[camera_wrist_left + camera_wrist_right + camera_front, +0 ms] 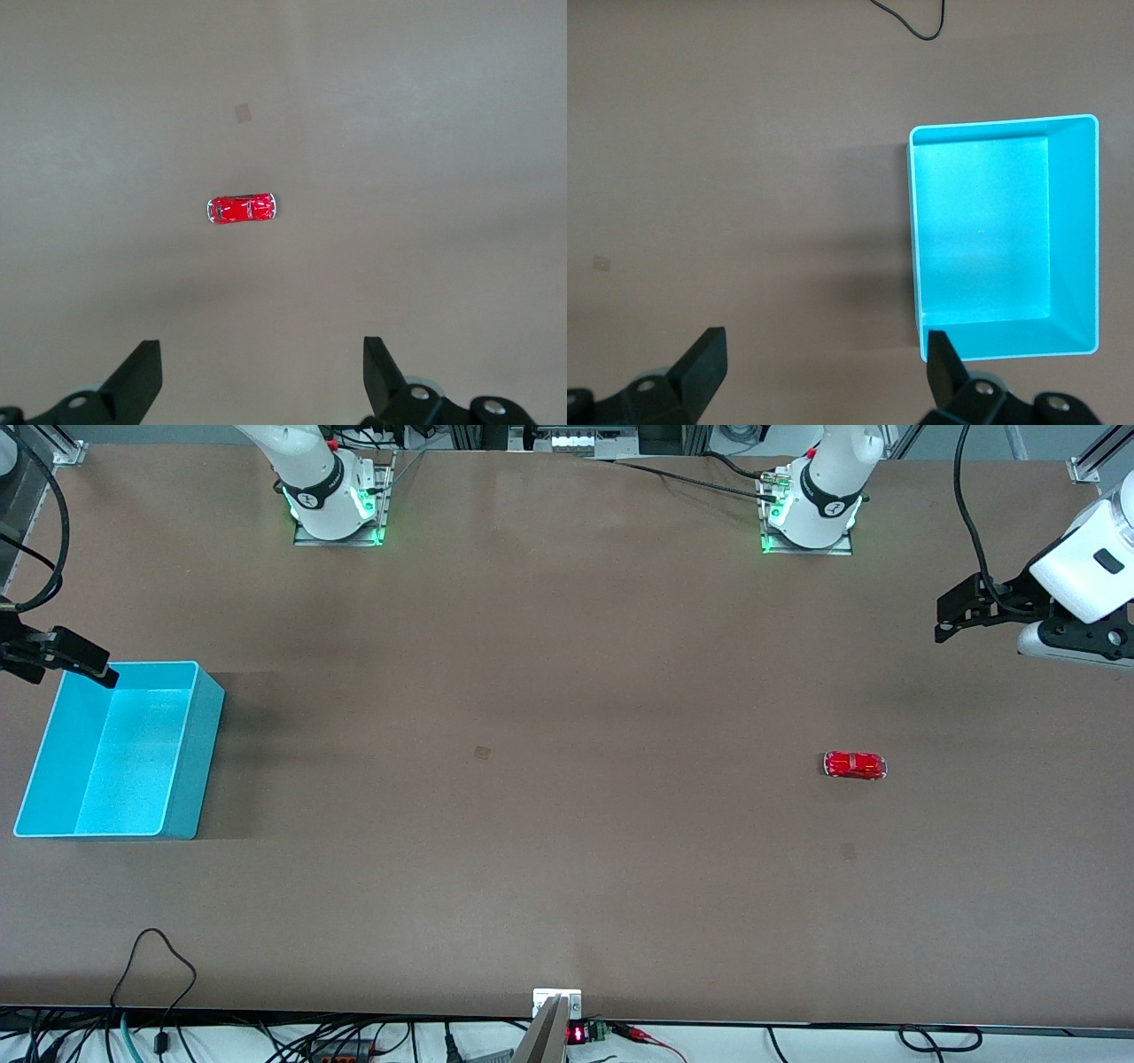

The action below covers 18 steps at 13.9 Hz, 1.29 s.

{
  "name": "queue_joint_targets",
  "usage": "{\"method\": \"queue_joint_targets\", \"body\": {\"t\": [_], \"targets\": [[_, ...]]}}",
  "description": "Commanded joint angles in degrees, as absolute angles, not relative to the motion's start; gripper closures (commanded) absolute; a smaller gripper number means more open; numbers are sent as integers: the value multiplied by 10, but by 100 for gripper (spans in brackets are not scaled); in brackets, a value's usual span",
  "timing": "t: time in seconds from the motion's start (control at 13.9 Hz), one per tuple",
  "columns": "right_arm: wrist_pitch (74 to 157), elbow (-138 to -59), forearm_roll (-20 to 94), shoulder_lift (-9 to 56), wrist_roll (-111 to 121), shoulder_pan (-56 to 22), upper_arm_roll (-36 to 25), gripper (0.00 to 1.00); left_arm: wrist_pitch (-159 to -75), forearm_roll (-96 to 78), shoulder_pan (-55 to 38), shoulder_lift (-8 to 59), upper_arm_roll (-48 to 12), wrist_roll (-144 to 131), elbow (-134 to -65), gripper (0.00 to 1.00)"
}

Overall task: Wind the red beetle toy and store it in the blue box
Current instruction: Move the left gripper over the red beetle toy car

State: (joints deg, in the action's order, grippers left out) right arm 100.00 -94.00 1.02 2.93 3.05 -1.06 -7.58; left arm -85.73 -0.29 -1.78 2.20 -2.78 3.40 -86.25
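The red beetle toy (855, 765) lies alone on the brown table toward the left arm's end; it also shows in the left wrist view (241, 209). The blue box (197, 762) stands empty at the right arm's end, and the right wrist view shows its inner wall (1074, 230). My left gripper (944, 618) is open and empty, up over the table at the left arm's end, apart from the toy (262, 372). My right gripper (97, 666) is open and empty, over the box's corner nearest the robots' bases (826, 363).
The two arm bases (337, 509) (811, 518) stand along the table's edge farthest from the camera. A small mark (482, 753) is on the table's middle. A black cable (155, 957) loops onto the table's near edge, with a bracket (556, 1003) at mid-edge.
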Motion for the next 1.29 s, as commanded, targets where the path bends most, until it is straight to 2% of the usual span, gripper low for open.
{"method": "queue_joint_targets", "body": {"t": [0.0,1.22], "targets": [[1004,-942,3,27,36,-8,-75,0,-852,-7,-19,30,-30,11,-846,0],[1004,-942,3,28,36,-8,-75,0,-799,-11,-21,66,-27,6,-851,0]]}}
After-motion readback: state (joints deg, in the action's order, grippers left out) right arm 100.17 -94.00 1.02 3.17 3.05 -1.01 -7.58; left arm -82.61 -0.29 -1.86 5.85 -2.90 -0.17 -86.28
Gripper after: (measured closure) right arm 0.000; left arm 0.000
